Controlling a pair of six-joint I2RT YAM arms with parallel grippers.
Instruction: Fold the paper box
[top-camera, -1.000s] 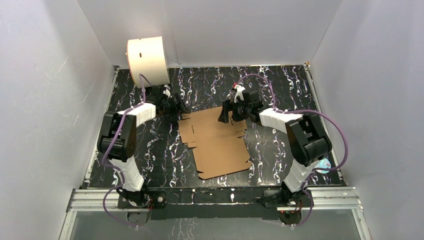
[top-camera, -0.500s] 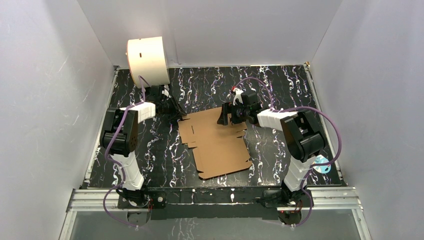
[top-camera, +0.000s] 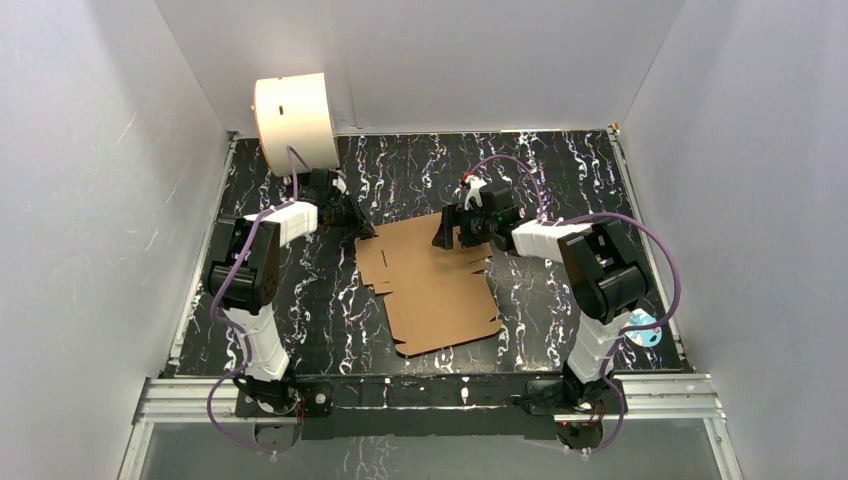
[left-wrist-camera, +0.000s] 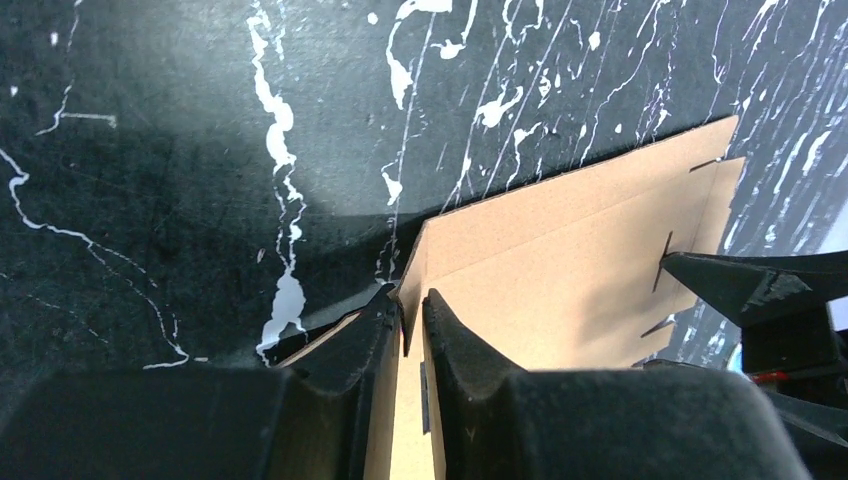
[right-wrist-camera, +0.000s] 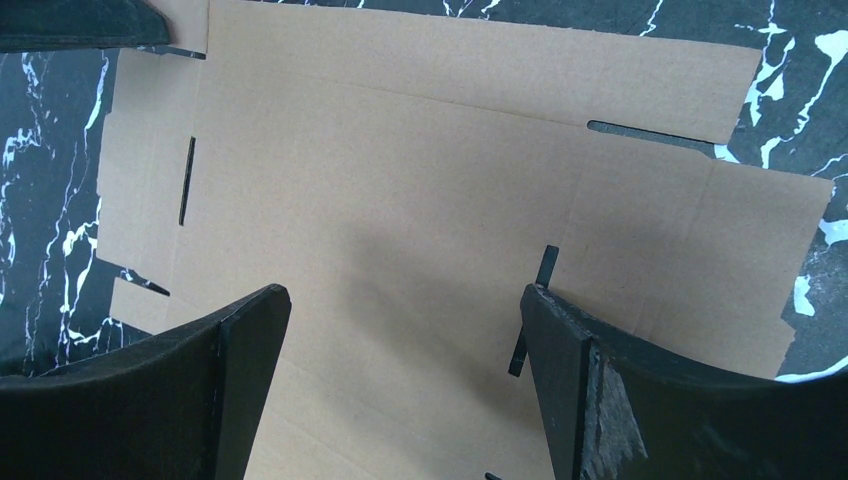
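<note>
- Cardboard, plain brown and corrugated, makes up the paper box (top-camera: 435, 285): a thin, flat, die-cut sheet with notched flaps, small tabs and narrow dark slots, lying unfolded in the middle of the table (top-camera: 570, 170)
- The table is glossy black, streaked with white marble-like veins; a smooth cream-white drum (top-camera: 295, 120) sits at its far left corner
- The left gripper (left-wrist-camera: 412, 312) is at the sheet's far left corner, and its matte black fingers (left-wrist-camera: 360, 340) are pressed together on the thin edge of a flap, which stands raised off the table there
- The right gripper (right-wrist-camera: 400, 300) hangs over the far right part of the sheet with its wedge-shaped jaws spread wide and nothing between them; whether the tips touch the cardboard cannot be told
- A second ago the left gripper was just off that corner; it has since moved onto it and closed
- The right gripper has shifted slightly toward the left side of the table
- The sheet and the drum lie where they did
</note>
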